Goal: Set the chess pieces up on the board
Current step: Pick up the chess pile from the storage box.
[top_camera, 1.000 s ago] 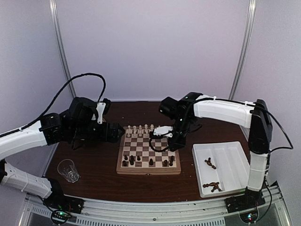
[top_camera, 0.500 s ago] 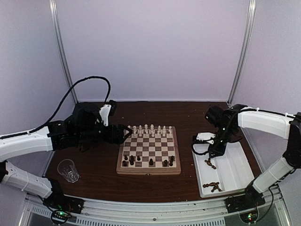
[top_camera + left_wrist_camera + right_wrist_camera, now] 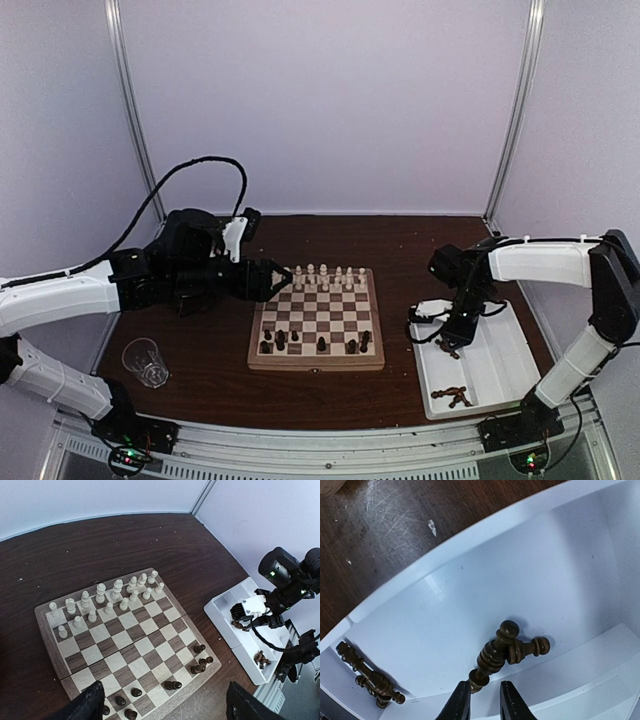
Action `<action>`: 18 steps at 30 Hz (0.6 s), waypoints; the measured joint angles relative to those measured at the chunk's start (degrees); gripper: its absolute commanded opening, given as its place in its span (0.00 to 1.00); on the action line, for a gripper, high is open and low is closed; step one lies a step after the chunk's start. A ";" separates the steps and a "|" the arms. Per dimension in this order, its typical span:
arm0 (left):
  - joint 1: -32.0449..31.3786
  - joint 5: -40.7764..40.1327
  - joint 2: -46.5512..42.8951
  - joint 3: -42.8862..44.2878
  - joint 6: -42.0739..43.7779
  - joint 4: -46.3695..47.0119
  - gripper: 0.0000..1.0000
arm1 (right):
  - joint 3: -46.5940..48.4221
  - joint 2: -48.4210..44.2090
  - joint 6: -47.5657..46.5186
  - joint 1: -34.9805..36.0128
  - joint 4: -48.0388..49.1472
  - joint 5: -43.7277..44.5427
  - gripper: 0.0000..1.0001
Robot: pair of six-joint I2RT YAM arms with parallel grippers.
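The board point(image 3: 316, 366) lies mid-table. Cream chess pieces point(image 3: 320, 274) stand along its far rows and several dark ones point(image 3: 322, 344) along its near edge. My left gripper point(image 3: 270, 280) hovers open at the board's far left corner, and its wrist view looks down on the board point(image 3: 44, 630) between wide-apart fingers. My right gripper point(image 3: 447, 338) is down in the white tray point(image 3: 497, 340). Its fingers point(image 3: 461, 700) stand a little apart, just short of two crossed dark pieces point(image 3: 502, 650). The longer piece's base touches the left fingertip. Nothing is gripped.
Two more dark pieces point(image 3: 370, 677) lie at the tray's near end point(image 3: 452, 396). A clear plastic cup point(image 3: 146, 362) stands left of the board. A black cable loops over the left arm. Dividers split the tray point(image 3: 520, 570) into compartments.
My right arm swung from above the board's far right over to the tray and lowered into it, its jaws widening slightly. My left gripper slid right toward the board.
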 measured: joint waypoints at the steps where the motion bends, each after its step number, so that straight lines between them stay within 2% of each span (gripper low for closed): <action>1: 0.00 0.07 0.00 0.00 -0.09 0.00 0.84 | 0.00 0.66 0.00 0.00 0.24 0.02 0.24; 16: 0.00 0.13 -0.09 0.00 -0.37 -0.02 0.84 | -1.86 3.43 -0.13 0.68 1.84 0.00 0.24; 18: 0.00 0.15 -0.09 0.00 -0.42 -0.02 0.84 | -2.60 3.43 -0.13 0.81 2.25 0.00 0.26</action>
